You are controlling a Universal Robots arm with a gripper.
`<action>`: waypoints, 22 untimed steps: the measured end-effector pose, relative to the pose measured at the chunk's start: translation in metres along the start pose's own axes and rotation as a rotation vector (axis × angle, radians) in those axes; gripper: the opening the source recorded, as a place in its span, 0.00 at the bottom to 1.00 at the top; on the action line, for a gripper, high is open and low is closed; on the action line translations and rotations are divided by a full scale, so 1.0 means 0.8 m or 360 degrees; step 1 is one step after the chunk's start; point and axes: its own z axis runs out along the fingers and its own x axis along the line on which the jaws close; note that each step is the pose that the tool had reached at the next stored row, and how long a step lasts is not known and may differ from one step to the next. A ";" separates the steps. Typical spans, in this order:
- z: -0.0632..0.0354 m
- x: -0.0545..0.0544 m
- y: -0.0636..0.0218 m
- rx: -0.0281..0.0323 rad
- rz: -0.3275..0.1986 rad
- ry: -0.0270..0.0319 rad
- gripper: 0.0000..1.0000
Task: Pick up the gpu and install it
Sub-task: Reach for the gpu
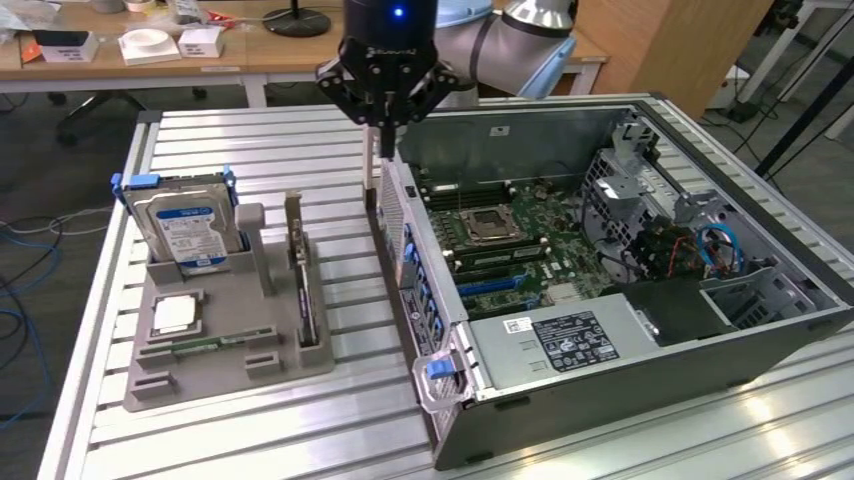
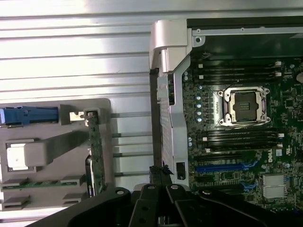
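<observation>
The gpu [image 1: 302, 272] stands on its long edge in a slot along the side of the grey holder [image 1: 227, 375] that faces the computer case [image 1: 627, 420]. In the exterior view it reads as a thin dark strip, well apart from the gripper [image 1: 384, 135]. A band of bare slatted table [image 1: 254, 135] runs between holder and case, so the card's top edge is clear on both sides. The holder also carries an upright hard drive [image 1: 187, 225] with a blue-white label at its far end, a small square chip [image 1: 175, 315] lying flat in a recess, and a green memory stick [image 1: 200, 346] in a low slot. The case lies on its side with its lid off. Inside are the motherboard [image 1: 534, 255] with its processor socket [image 1: 483, 228], blue card slots [image 1: 501, 285], a labelled power supply [image 1: 567, 340] at the near end and blue cables [image 1: 721, 245] by the drive bays. The gripper hangs above the far corner of the case's wall nearest the holder, its fingers pressed together on nothing.

In the wrist view the gpu [image 2: 96, 151] shows edge-on as a green strip at the holder's [image 2: 52, 106] edge, beside bare table slats [image 2: 71, 47]. The case wall [image 2: 169, 94] rises between the slats and the motherboard [image 2: 222, 142]; the socket [image 2: 245, 105] and the blue slots [image 2: 222, 166] are uncovered. The gripper [image 2: 161, 182] sits closed over that wall, empty.
</observation>
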 end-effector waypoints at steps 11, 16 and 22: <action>0.000 0.009 -0.001 -0.00001 0.0000 0.00000 0.11; 0.000 0.013 -0.001 -0.00001 0.0000 0.00000 0.11; 0.000 0.018 -0.001 0.00000 0.0000 0.00000 0.11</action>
